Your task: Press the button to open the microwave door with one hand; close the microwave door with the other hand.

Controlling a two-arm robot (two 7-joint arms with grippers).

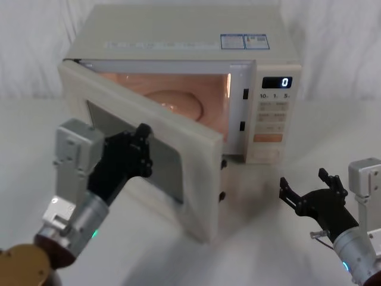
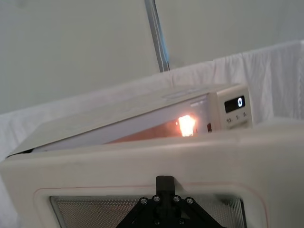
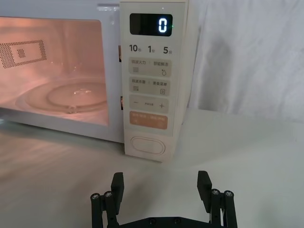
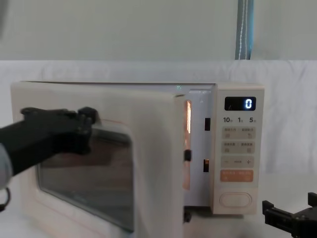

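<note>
On the table (image 1: 178, 256) sits the microwave (image 1: 178, 36), cavity lit orange, display (image 3: 151, 24) reading 0; the door (image 1: 196, 161) hangs partly open, hinged at the left and swung out toward the robot; the left gripper (image 1: 141, 140) rests against the door's outer face at the upper edge of the window (image 4: 89, 183), and whether its fingers are apart or together I cannot tell; the right gripper (image 3: 161, 183) hovers low over the table in front of the keypad, fingers (image 3: 117, 183) spread apart and holding nothing, well short of the button (image 3: 147, 146), which sits at the bottom of the panel below the orange key (image 3: 148, 120).
</note>
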